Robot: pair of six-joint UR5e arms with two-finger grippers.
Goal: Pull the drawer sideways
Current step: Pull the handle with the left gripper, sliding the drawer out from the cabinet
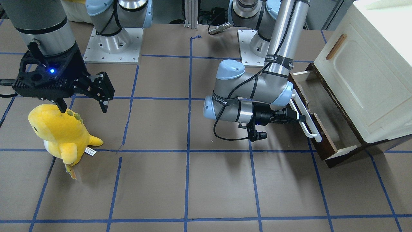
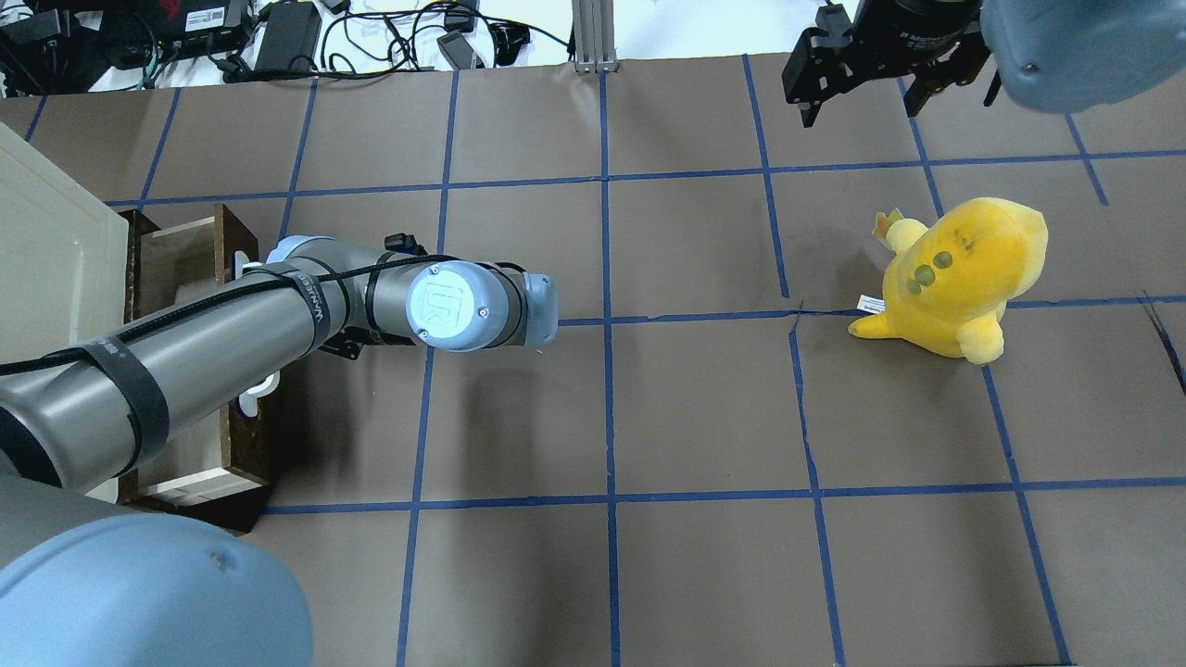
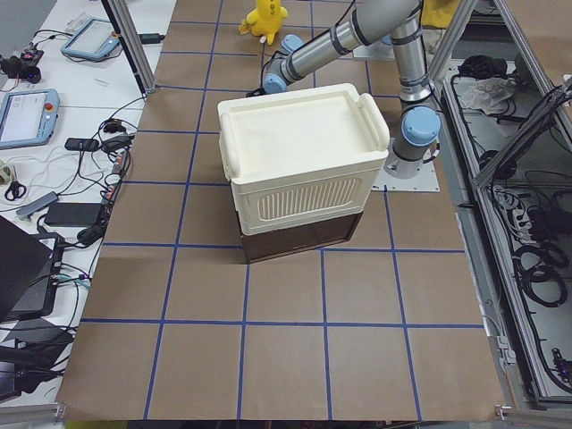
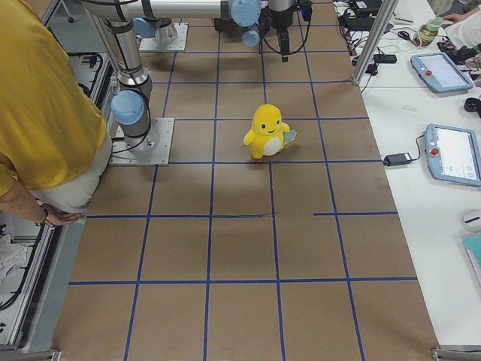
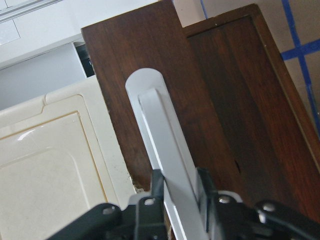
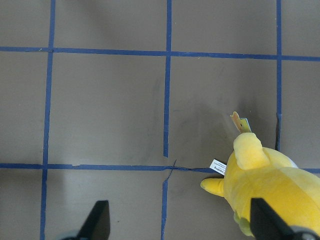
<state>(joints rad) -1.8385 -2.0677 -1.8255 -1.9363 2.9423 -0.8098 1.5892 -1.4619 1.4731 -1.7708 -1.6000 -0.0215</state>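
The drawer (image 1: 325, 112) stands pulled out from under the cream cabinet (image 1: 363, 74), with its pale inner sides and worn base showing. Its dark brown front (image 5: 225, 100) carries a long white bar handle (image 1: 307, 122). My left gripper (image 1: 297, 117) is shut on the handle near its middle; in the left wrist view the black fingers (image 5: 155, 190) sit on either side of the white bar (image 5: 160, 140). My right gripper (image 1: 83, 108) is open and empty, hovering high over the table, off to the side of a yellow plush toy (image 1: 61, 132), far from the drawer.
The cabinet's cream door panel has a small wooden handle (image 1: 336, 46). The plush also shows in the overhead view (image 2: 954, 278). Blue tape lines grid the brown table (image 1: 219, 183). A person in a yellow shirt (image 4: 37, 113) stands beside the robot's base.
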